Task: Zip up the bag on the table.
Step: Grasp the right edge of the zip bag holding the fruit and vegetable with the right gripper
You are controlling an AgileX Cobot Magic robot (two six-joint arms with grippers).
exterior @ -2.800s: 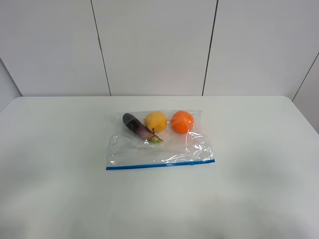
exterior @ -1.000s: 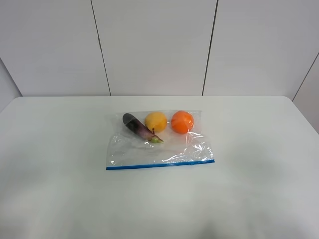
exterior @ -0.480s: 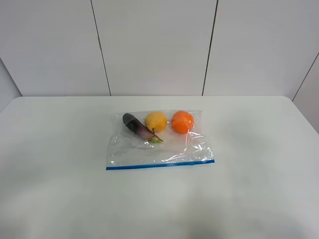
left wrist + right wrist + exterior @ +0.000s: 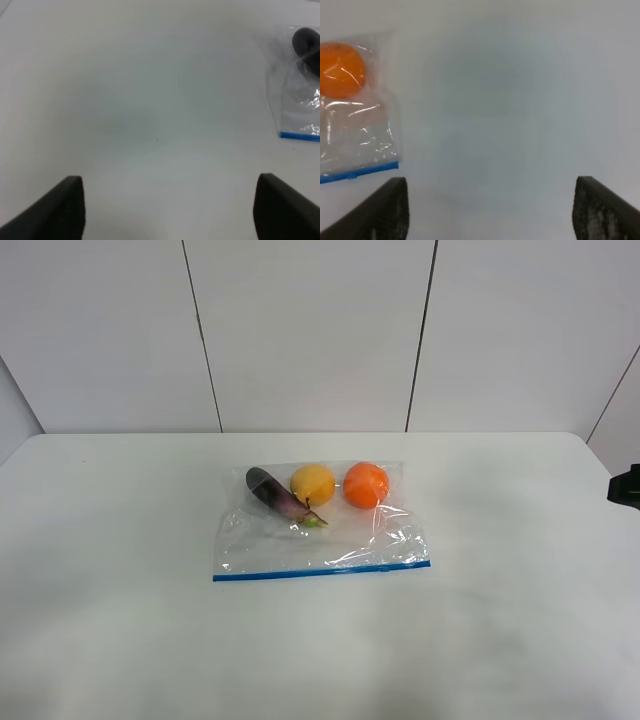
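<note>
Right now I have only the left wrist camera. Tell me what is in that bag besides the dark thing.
Observer: The dark thing is a purple eggplant. Next to it in the bag lie a yellow fruit and an orange.
Operator: Give me the full run of the blue strip.
Observer: The blue zipper strip runs along the bag's whole near edge, left to right in the high view.
Operator: Report the right claw.
Observer: The right claw is open over bare table, apart from the bag's orange end.
</note>
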